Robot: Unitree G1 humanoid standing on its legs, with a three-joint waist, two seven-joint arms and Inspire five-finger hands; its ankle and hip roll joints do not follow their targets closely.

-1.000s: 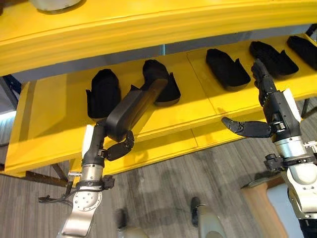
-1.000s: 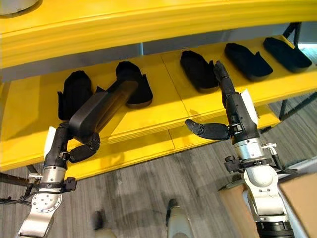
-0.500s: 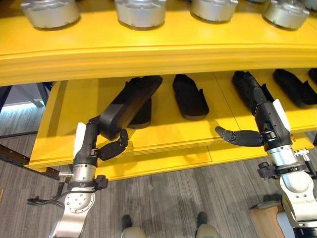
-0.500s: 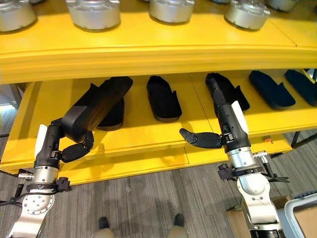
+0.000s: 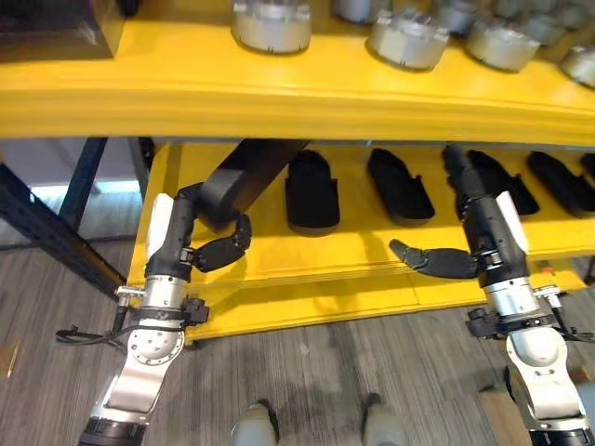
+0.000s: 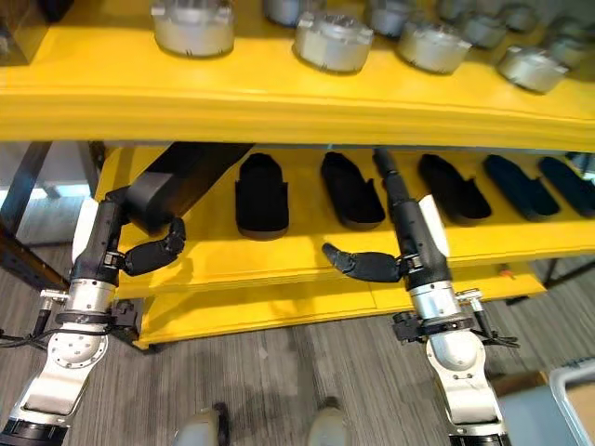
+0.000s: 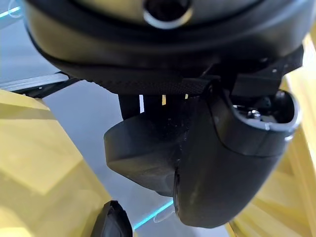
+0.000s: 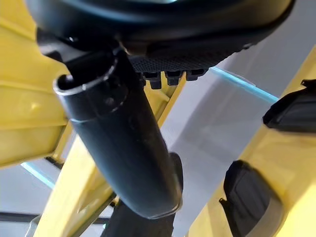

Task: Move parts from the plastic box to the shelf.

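The left hand [image 5: 200, 243] has its thumb and fingers curled round a long black part [image 5: 244, 174], whose far end reaches under the upper board onto the yellow shelf [image 5: 344, 249], just beside the nearest resting black part [image 5: 311, 190]. This looks like the placing step (release not yet made). Next: lower it flat, then let go. The right hand [image 5: 469, 237] hovers at the shelf's front, fingers straight, empty.

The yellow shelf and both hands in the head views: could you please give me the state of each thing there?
Long black plastic part: gripped by the left hand, tilted, its far end under the upper board.
Left hand: curled round that part.
Right hand: open, fingers straight, holding nothing.
Black moulded parts: lying in a row on the lower yellow shelf.
Silver round metal parts: standing on the upper board.
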